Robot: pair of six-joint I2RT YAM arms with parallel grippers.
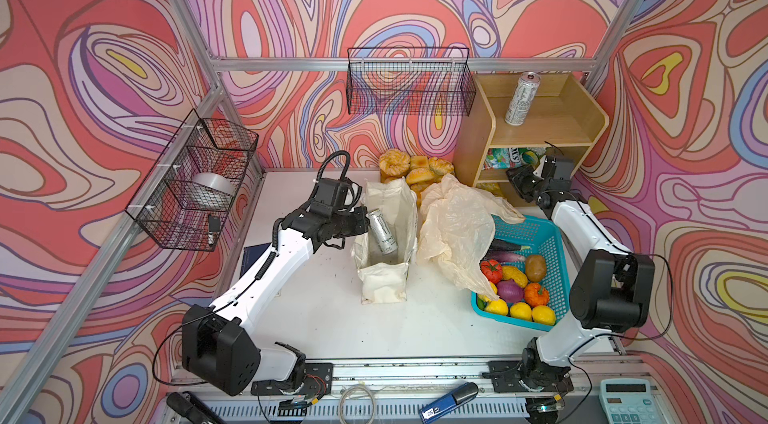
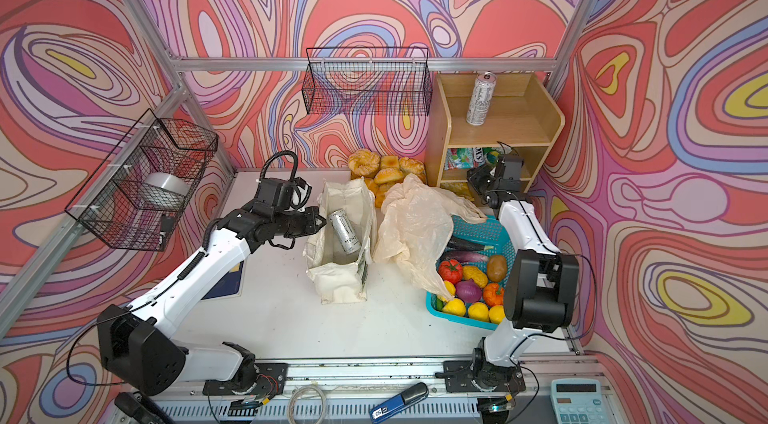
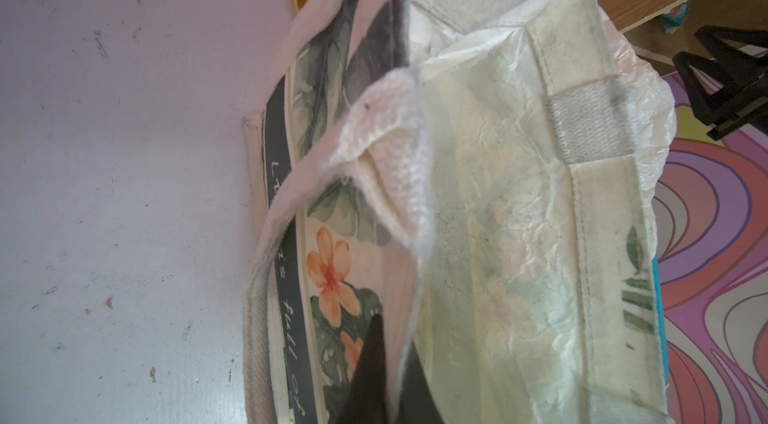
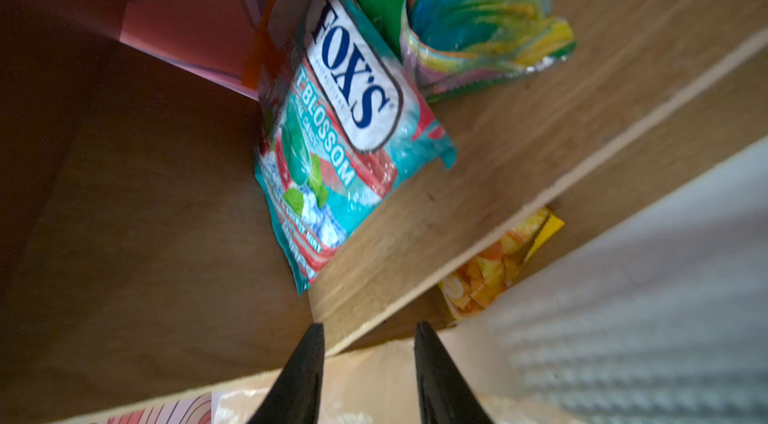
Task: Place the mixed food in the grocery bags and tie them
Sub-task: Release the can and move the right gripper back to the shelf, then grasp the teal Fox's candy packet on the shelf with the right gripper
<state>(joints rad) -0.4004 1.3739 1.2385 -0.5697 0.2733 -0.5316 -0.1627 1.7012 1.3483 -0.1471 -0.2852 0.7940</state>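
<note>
While my left tool [image 1: 366, 222] pinches the rim of the cloth bag [image 1: 384, 285], can [image 1: 382, 237] already inside, I'm going for the candy packet [image 4: 332, 131] on the shelf [image 4: 498, 160]. Right tool [image 4: 370, 328] is partly open, empty, just short of it. Next I'd push in and nip its near edge.

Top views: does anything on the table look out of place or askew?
Yes. The thin cream translucent plastic bag lies crumpled, draped over the rim of the teal plastic mesh basket. The tall white-silver drink can leans tilted inside the off-white cloth tote rather than standing upright.
</note>
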